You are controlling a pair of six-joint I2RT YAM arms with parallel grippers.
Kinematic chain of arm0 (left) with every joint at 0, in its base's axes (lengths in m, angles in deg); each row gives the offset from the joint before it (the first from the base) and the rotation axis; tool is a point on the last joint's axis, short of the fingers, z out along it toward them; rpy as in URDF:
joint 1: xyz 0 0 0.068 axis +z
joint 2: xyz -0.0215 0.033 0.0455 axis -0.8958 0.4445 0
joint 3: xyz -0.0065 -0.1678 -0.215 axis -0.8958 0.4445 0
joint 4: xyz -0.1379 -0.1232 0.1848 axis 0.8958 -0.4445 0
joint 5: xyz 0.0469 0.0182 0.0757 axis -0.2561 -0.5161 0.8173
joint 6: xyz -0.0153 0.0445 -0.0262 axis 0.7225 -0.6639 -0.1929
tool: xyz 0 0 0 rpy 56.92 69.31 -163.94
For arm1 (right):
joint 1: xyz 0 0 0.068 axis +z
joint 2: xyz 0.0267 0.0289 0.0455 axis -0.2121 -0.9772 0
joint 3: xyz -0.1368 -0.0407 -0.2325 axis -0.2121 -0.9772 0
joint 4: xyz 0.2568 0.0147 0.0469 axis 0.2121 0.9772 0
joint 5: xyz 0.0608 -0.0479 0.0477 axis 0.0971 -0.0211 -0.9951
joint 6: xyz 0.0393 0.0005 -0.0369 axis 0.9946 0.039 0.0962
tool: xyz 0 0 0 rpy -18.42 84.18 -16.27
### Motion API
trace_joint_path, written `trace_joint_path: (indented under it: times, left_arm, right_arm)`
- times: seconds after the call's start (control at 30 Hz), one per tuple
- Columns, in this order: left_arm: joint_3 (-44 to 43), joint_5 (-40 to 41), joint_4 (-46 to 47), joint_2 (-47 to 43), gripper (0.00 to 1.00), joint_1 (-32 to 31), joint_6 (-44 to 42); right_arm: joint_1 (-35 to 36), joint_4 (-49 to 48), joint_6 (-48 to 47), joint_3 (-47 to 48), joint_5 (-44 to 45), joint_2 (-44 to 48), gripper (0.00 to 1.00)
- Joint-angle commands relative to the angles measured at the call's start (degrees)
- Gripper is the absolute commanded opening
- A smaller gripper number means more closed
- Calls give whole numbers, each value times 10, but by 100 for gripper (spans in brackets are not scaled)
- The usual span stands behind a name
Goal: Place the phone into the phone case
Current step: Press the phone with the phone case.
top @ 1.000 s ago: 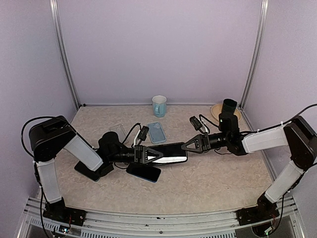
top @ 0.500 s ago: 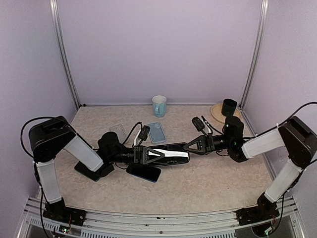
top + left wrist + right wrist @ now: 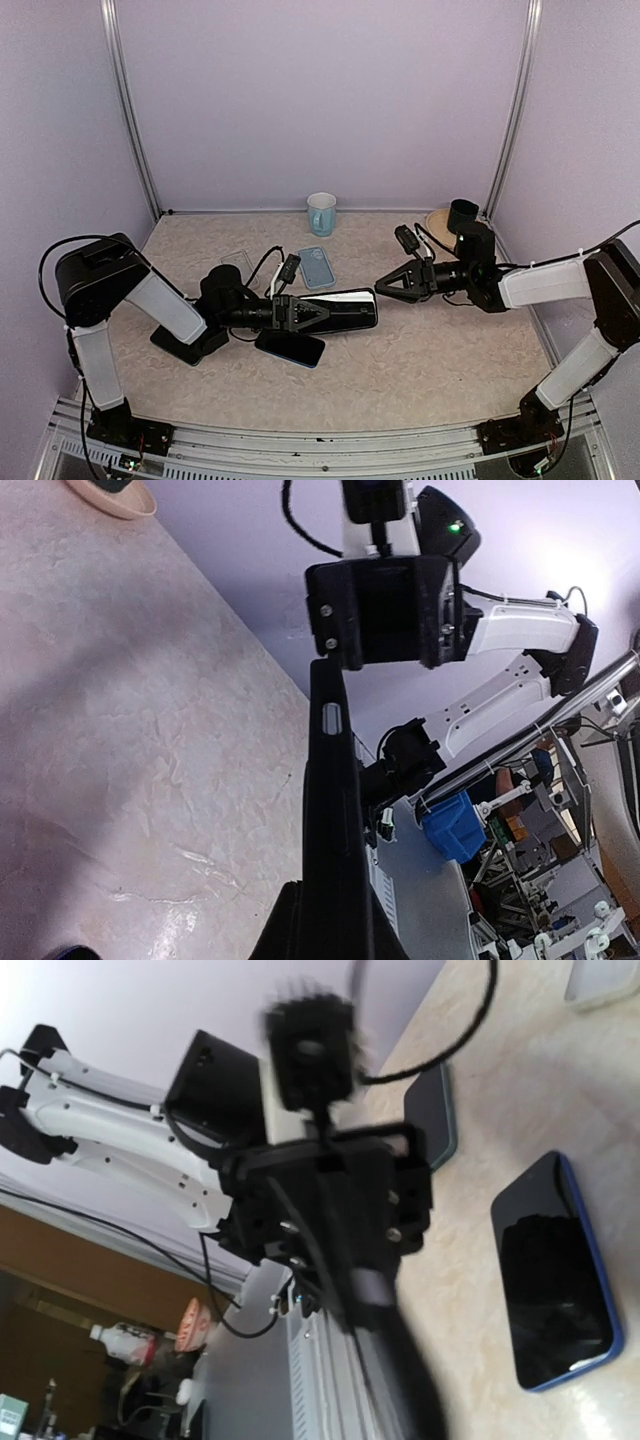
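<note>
top view is bright and even, with diffuse overhead light and a strip of glare on the held phone. soft faint shadows lie under both arms on the surface (image 3: 430, 350). corner posts (image 3: 125, 110) lean outward, wide lens. left wrist view: dark phone (image 3: 330, 810) is edge-on, sharp but near black, little detail; a soft shadow band crosses the surface. right wrist view: motion blur smears the other arm's wrist camera (image 3: 310, 1045). dark shape close to the lens (image 3: 400, 1390) is out of focus. blue phone (image 3: 555, 1270) is crisp, with a dull sheen on its screen.
</note>
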Motion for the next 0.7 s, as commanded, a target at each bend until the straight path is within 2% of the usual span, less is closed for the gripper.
trace_joint_path:
  times: [0.0, 0.2, 0.33, 0.5, 0.67]
  left_arm:
    - [-8, 16, -21, -6, 0, 5, -8]
    - [-9, 15, -23, -7, 0, 2, -10]
    - [-8, 7, -18, -12, 0, 0, -13]
    - [-8, -1, -13, -16, 0, -3, -17]
    - [-14, -4, -17, -15, 0, -4, -17]
  right_arm:
    - [1, 73, -66, 25, 27, 15, 36]
    - [22, 185, -137, 61, 96, -2, 36]
    - [28, 225, -171, 71, 144, 1, 41]
    - [28, 233, -179, 75, 139, -10, 48]
    - [30, 217, -178, 69, 112, -28, 48]
